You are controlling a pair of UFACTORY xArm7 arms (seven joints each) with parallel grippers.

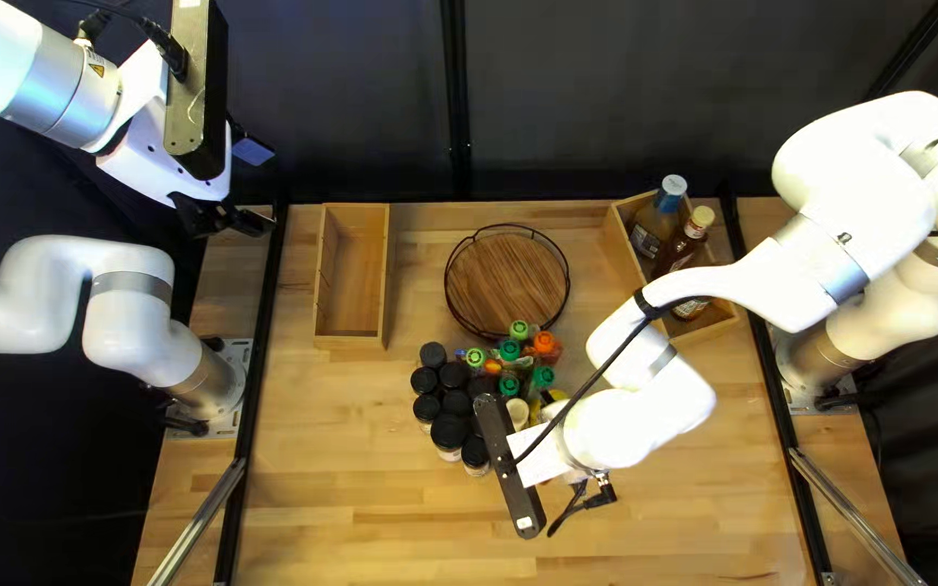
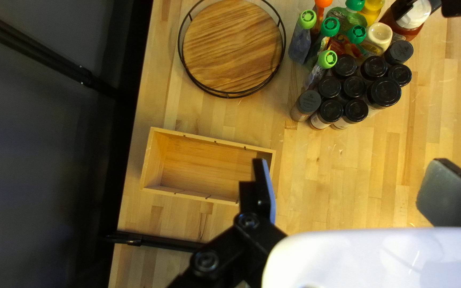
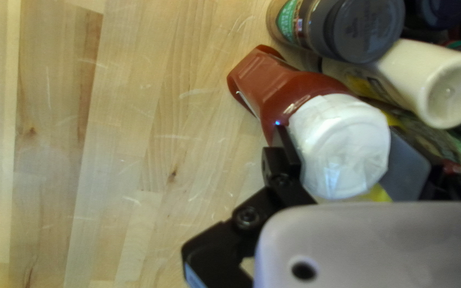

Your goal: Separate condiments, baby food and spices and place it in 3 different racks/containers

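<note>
Nearest to the camera in the right wrist view is the right gripper (image 1: 534,461), clamped from 2 sides on the white cap of the red-brown sauce bottle (image 3: 273,88). Both fingers touch this cap, and the bottle is at the right side of the group in the middle of the wooden table (image 1: 382,488). Just beside the bottle are a cream squeeze bottle (image 3: 409,74) and a spice jar with dark grey lid (image 3: 294,24). On the left side of the group, the black-lidded jars (image 1: 448,431) stand close together; 10 dark lids can be counted in the left wrist view. Pouches with green caps (image 2: 307,19) and 1 pouch with orange cap (image 1: 544,342) are at the far side of these jars. Behind the group is the round wooden tray (image 1: 507,282) with black wire rim. Far left on the table lies the wooden box (image 1: 350,341). In the far right wooden crate (image 1: 624,250) there are a bottle with blue-and-white cap (image 1: 654,228) and a bottle with yellowish cap (image 1: 679,252). Left gripper (image 1: 257,186) hangs above the table's far left corner, its 2 fingers wide apart with nothing between them.
</note>
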